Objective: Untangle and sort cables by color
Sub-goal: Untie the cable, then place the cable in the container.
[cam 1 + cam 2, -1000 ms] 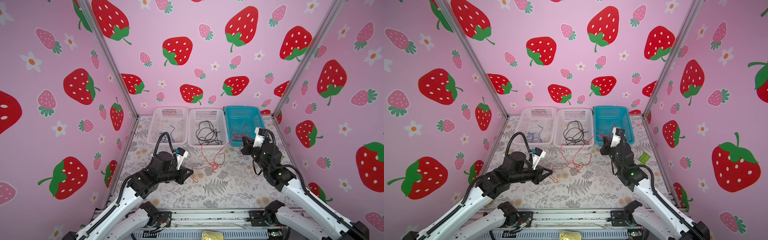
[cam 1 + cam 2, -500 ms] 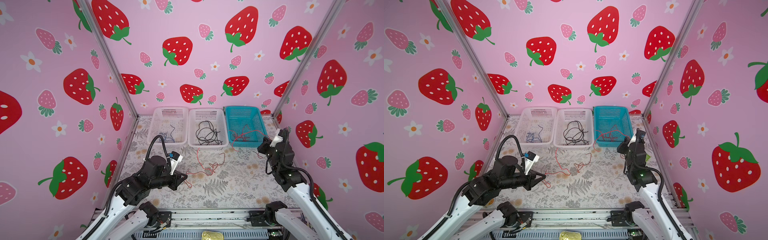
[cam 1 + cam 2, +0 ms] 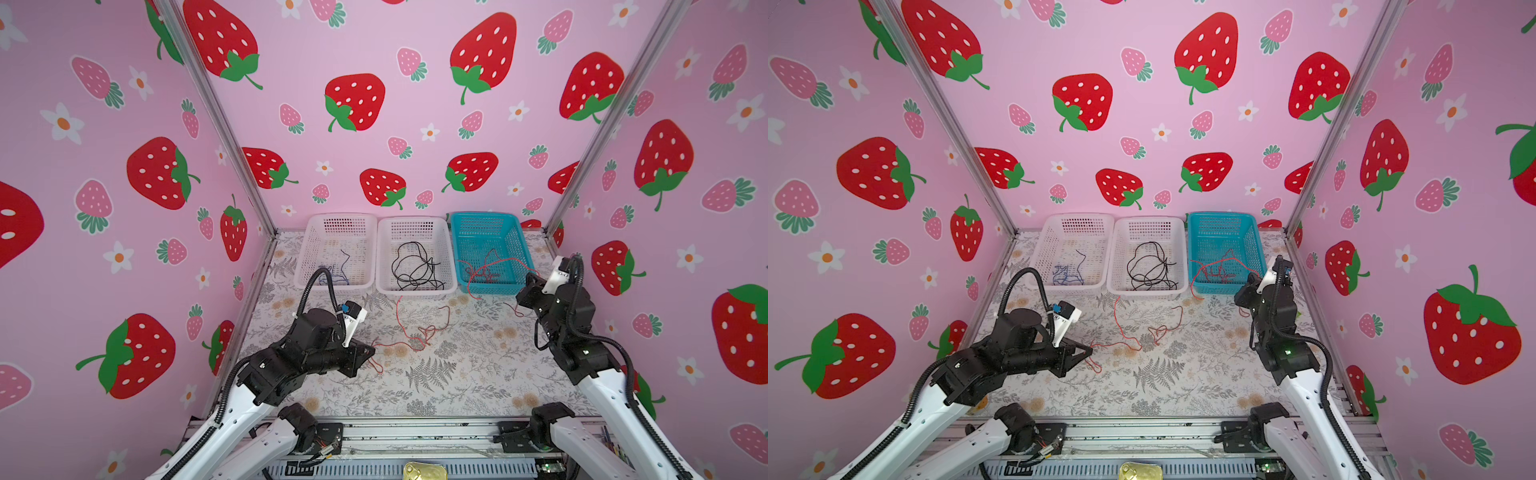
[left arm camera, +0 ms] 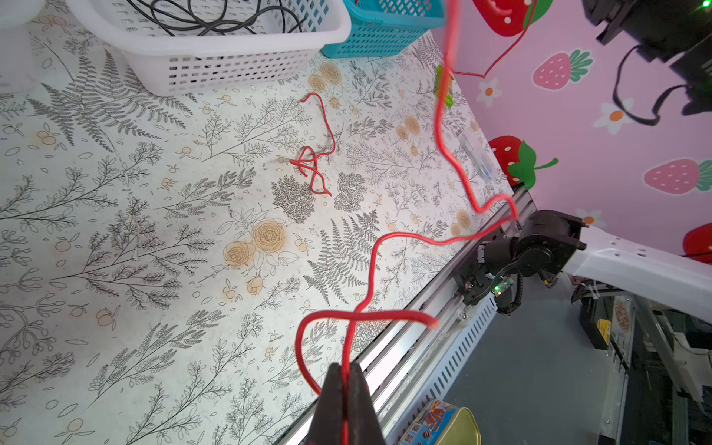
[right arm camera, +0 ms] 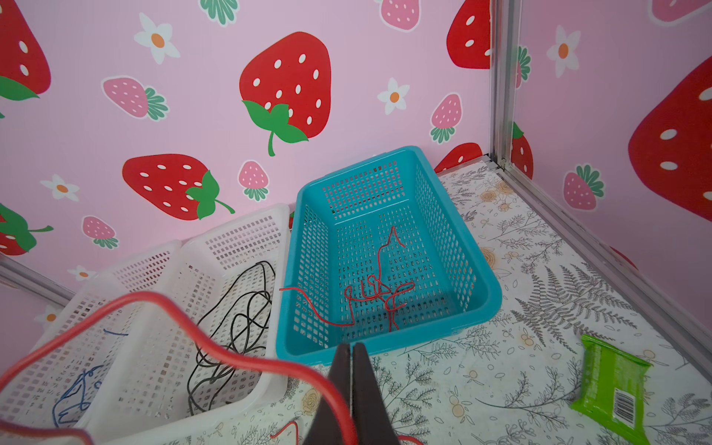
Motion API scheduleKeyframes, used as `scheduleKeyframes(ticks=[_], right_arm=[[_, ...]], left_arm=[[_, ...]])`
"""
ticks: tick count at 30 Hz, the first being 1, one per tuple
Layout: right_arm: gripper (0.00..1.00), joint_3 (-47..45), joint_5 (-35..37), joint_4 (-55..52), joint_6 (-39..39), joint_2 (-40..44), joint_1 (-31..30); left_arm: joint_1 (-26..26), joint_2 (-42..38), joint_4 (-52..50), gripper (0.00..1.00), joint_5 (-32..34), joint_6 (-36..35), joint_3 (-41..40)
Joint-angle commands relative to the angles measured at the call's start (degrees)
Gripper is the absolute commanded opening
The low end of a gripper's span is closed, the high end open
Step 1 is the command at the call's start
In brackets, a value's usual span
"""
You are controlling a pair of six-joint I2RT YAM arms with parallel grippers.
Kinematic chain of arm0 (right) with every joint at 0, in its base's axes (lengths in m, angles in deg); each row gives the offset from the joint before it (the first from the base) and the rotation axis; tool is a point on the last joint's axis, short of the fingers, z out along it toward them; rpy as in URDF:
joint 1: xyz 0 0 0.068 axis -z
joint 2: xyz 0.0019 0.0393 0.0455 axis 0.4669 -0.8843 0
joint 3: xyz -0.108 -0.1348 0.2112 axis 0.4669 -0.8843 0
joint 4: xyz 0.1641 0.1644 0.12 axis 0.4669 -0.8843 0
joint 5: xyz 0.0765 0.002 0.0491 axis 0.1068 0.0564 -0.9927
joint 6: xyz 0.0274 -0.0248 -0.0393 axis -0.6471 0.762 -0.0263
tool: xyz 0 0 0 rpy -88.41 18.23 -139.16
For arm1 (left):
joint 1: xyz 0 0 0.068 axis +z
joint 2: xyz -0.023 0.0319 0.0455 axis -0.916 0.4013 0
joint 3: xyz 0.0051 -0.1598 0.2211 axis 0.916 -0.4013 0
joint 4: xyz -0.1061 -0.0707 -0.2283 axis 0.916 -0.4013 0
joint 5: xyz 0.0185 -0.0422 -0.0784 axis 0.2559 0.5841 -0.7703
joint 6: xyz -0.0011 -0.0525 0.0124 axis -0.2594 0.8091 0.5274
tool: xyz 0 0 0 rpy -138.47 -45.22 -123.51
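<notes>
Right now the fern-printed surface (image 3: 457, 374) is carrying three baskets along its far edge. The left white basket (image 3: 332, 286) is holding the dark blue cables (image 3: 1065, 276), the middle white basket (image 3: 415, 291) the black cables (image 3: 411, 270), and the teal basket (image 3: 517, 245) a small heap of red cables (image 5: 377, 289), with one strand spilling over its left wall.

Both arms are working the red leftovers, so the step in hand looks like pulling the last red cables apart. The left tool (image 4: 345, 368) is clenching a red cable (image 4: 370, 269) between pressed-together jaws, well above the near-left part of the surface. The right tool (image 5: 351, 348) is pinching another red strand (image 5: 215, 339) just in front of the teal basket's near right corner. Whether the two strands are joining somewhere I cannot tell.

Between the tools, a red knot (image 3: 424, 332) is lying loose on the surface, apart from every basket, with a tail running toward the middle white basket.

Judging from this, the next move is calling for a gentle spreading pull — enough to open the knot without dragging the teal basket's contents out — and then a carry over the teal rim.

A small green packet (image 5: 612, 381) is lying near the right wall, taking no part.
</notes>
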Motion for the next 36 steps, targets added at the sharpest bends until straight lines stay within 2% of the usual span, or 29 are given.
scheduleKeyframes(ticks=[1, 5, 10, 18, 26, 29, 36], right_arm=[[0.00, 4.81, 0.40, -0.67, 0.03, -1.74, 0.33], [0.00, 8.62, 1.15, -0.56, -0.26, -6.72, 0.98], [0.00, 15.82, 1.43, 0.11, -1.74, -17.90, 3.13], [0.00, 26.77, -0.01, 2.92, -4.61, -36.62, 9.05], [0.00, 38.36, 0.32, 2.38, -5.90, -52.56, 10.16], [0.00, 42.98, 0.21, -1.52, -6.08, -57.33, 10.20], [0.25, 44.47, 1.37, -4.49, -6.38, -59.40, 9.91]], left_arm=[[0.21, 0.33, 0.24, 0.00, 3.56, -3.12, 1.73], [0.22, 0.97, 0.51, 0.00, 7.40, -6.66, 2.48], [0.17, 1.93, 1.65, 0.00, 10.82, -10.25, 1.80], [0.22, -0.89, 4.78, 0.00, 9.40, -10.25, -2.19], [0.21, 0.73, 5.36, 0.00, 8.24, -10.65, -2.53], [0.22, 1.06, 5.43, 0.00, 7.94, -10.74, -2.52], [0.22, 0.97, 5.54, 0.00, 7.66, -10.70, -2.72]])
